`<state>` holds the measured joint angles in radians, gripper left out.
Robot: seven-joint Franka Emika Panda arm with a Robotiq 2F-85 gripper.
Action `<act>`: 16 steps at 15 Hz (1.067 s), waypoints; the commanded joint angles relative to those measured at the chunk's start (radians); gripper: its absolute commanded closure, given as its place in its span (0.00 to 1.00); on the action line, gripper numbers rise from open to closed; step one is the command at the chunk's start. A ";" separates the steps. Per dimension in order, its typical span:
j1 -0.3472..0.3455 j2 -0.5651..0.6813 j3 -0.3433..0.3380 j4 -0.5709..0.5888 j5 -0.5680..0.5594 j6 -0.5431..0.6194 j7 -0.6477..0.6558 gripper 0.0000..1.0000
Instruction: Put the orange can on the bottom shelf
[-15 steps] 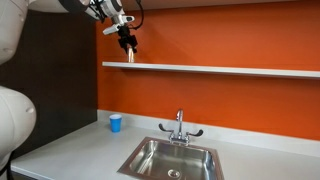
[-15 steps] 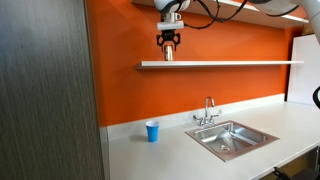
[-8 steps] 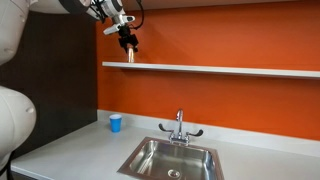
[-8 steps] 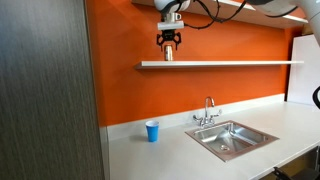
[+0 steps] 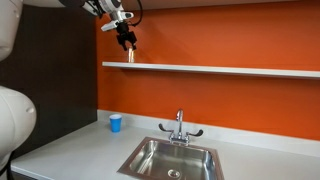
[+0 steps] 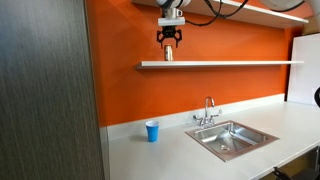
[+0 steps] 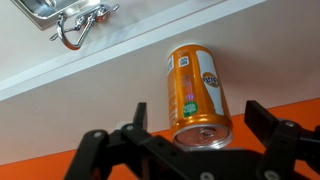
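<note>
Clearly the orange can (image 7: 196, 95) stands upright on the bottom shelf (image 5: 220, 70), near one end of it. The gripper (image 6: 167, 40) hangs just above the can, jaws spread wide and holding nothing; the wrist view shows a gap at each side of the can. Below, a blue cup (image 6: 152, 131) stands on the countertop (image 6: 180, 155).

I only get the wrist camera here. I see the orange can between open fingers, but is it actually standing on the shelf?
Observer: Yes. In both exterior views the can stands upright on the shelf, with the gripper right over it.
Operator: Where along the shelf?
Observer: Near the end nearest the dark wall panel.
Operator: Anything underneath?
Observer: A blue cup stands on the counter, roughly below the can.
</note>
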<state>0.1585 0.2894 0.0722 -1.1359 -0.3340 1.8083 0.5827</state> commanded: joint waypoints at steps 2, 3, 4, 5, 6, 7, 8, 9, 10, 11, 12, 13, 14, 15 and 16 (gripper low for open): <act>0.005 -0.106 0.006 -0.127 0.016 0.007 0.039 0.00; 0.009 -0.122 0.007 -0.148 0.013 0.008 0.040 0.00; 0.012 -0.143 0.008 -0.173 0.013 0.011 0.041 0.00; 0.016 -0.168 0.010 -0.207 0.013 0.009 0.037 0.00; 0.019 -0.190 0.012 -0.234 0.017 0.012 0.034 0.00; 0.024 -0.220 0.015 -0.275 0.018 0.015 0.034 0.00; 0.027 -0.249 0.016 -0.310 0.019 0.018 0.030 0.00; 0.032 -0.280 0.017 -0.348 0.020 0.017 0.028 0.00; 0.036 -0.306 0.018 -0.379 0.022 0.010 0.024 0.00; 0.040 -0.339 0.018 -0.421 0.027 0.011 0.023 0.00; 0.044 -0.371 0.017 -0.458 0.034 0.013 0.023 0.00; 0.048 -0.404 0.016 -0.499 0.040 0.013 0.023 0.00; 0.051 -0.436 0.014 -0.539 0.046 0.014 0.020 0.00; 0.024 -0.465 0.044 -0.574 0.048 0.011 0.020 0.00; 0.021 -0.497 0.048 -0.616 0.054 0.017 0.015 0.00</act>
<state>0.2090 -0.0883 0.0875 -1.6042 -0.3009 1.8089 0.5916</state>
